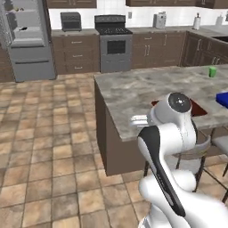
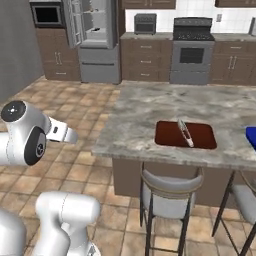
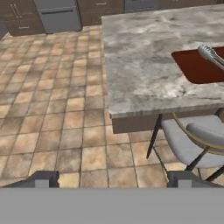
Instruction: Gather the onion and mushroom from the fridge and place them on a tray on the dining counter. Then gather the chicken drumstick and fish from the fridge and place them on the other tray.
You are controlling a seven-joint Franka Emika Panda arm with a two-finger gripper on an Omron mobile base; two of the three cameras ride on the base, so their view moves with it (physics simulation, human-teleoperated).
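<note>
A pair of tongs, slim and silvery, lies diagonally on the other tray (image 2: 200, 137), the flat dark red-brown one, which sits near the front edge of the dining counter (image 2: 150, 110), a grey speckled surface on a dark wood base. Taking that red-brown tray as the landmark, the bright blue tray (image 2: 251, 136) rests on the same surface to its right at the picture's edge, apart from it, and a small green cup (image 1: 212, 71) stands farther back on the surface. Below the tray's front edge, grey-seated stools (image 2: 170, 192) are tucked against the counter. Far behind the tray, across the tiled floor (image 1: 44, 147), the fridge (image 2: 96, 37) stands with its upper doors open, beside dark cabinets and a stove (image 2: 191, 50). The gripper (image 3: 113, 177) hangs over the floor, in front of the tray and off the counter, its fingers spread wide with nothing between them
</note>
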